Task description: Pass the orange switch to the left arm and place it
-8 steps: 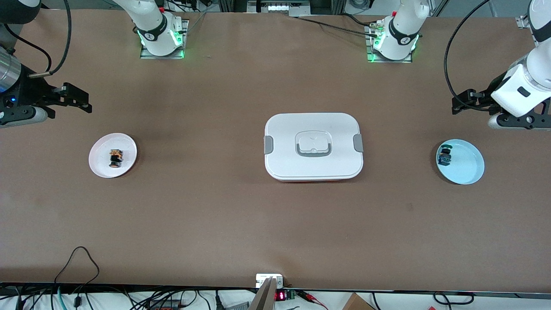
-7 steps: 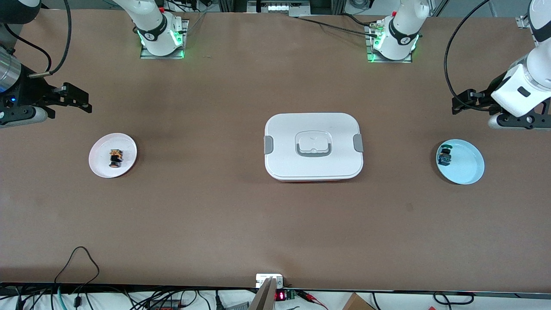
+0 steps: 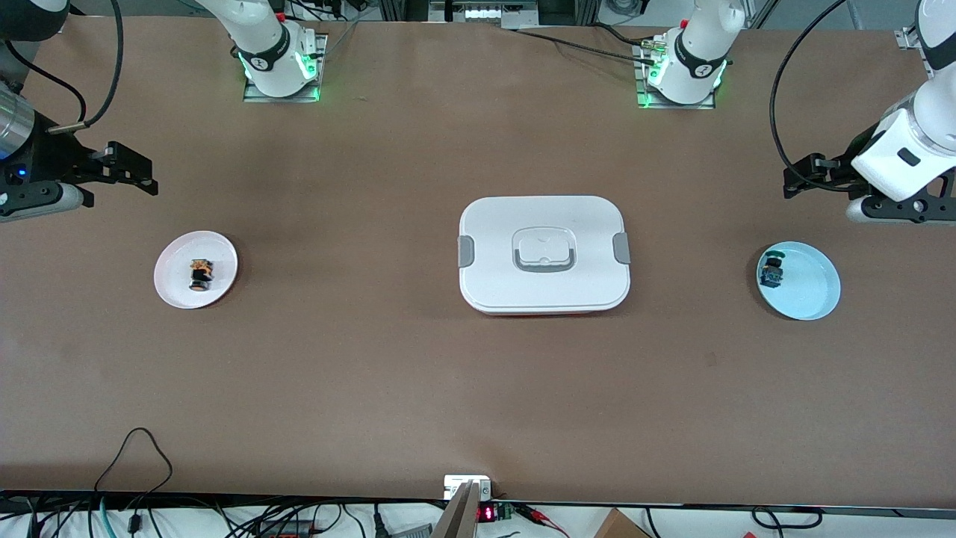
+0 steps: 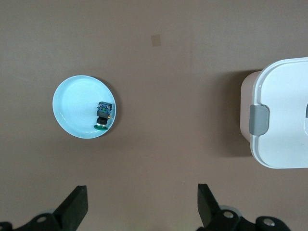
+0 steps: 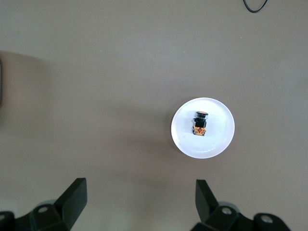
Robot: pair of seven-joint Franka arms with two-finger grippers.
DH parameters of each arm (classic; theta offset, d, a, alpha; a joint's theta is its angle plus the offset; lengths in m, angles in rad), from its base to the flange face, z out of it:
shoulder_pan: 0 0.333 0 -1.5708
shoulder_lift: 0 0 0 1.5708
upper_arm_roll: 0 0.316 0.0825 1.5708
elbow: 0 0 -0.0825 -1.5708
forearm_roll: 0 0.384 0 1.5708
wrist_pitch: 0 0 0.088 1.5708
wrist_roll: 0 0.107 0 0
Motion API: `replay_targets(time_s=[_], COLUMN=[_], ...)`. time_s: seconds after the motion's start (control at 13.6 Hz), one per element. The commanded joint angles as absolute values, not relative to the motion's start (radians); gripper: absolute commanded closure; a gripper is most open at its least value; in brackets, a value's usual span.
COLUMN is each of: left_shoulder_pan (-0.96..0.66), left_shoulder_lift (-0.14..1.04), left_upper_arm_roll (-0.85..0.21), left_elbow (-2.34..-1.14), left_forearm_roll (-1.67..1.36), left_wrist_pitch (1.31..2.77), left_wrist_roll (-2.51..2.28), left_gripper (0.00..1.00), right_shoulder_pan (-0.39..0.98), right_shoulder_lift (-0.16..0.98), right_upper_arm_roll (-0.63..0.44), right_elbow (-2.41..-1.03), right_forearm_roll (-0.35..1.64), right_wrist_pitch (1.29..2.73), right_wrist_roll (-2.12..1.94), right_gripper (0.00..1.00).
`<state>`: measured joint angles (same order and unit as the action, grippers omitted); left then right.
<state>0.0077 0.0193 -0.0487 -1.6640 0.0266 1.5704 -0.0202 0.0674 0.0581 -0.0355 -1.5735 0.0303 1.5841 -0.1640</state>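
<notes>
The orange switch (image 3: pixel 200 274) lies on a small white plate (image 3: pixel 173 293) toward the right arm's end of the table. It also shows in the right wrist view (image 5: pixel 200 123). My right gripper (image 3: pixel 142 175) is open and empty, up over bare table beside that plate; its jaws stand wide apart in the right wrist view (image 5: pixel 139 202). The white box (image 3: pixel 544 254) stands closed at the table's middle. My left gripper (image 3: pixel 798 183) is open and empty over bare table at the left arm's end, also seen in the left wrist view (image 4: pixel 142 204).
A light blue plate (image 3: pixel 812 290) at the left arm's end holds a small dark switch with blue and green parts (image 3: pixel 771 273); both show in the left wrist view, plate (image 4: pixel 72 103) and switch (image 4: pixel 103 115). The box's edge (image 4: pixel 284 120) shows there too. Cables hang at the front edge.
Both grippers have shifted only very slightly. The switches, plates and box have not moved.
</notes>
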Motion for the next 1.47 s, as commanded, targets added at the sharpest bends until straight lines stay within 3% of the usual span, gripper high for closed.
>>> replay_targets(time_s=[0.0,0.22,0.51,1.17,1.39], left_shoulder_pan=[0.006,0.008,0.006,0.006,0.005], left_shoulder_lift=[0.017,0.017,0.017,0.017,0.017], left_upper_arm_roll=[-0.049,-0.049,-0.049,-0.049,-0.049], left_elbow=[-1.646,-1.646,-1.646,-1.644,-1.644], left_forearm_roll=[0.009,0.009,0.009,0.009,0.009], left_wrist_pitch=[1.549,1.545,1.540,1.537,1.539], left_wrist_roll=[-0.026,-0.026,-0.026,-0.028,-0.026], left_gripper=[0.00,0.00,0.00,0.00,0.00], right_shoulder_pan=[0.061,0.052,-0.031,-0.071,-0.135], right_shoulder_lift=[0.054,0.055,0.119,0.156,0.270], right_upper_arm_roll=[-0.031,-0.032,-0.034,-0.037,-0.034], right_elbow=[-1.572,-1.611,-1.695,-2.135,-2.163], right_forearm_roll=[0.035,0.035,0.028,-0.002,0.000], right_wrist_pitch=[1.513,1.526,1.626,2.263,2.382], right_wrist_roll=[-0.202,-0.357,-0.853,-1.632,-1.765], right_gripper=[0.00,0.00,0.00,0.00,0.00])
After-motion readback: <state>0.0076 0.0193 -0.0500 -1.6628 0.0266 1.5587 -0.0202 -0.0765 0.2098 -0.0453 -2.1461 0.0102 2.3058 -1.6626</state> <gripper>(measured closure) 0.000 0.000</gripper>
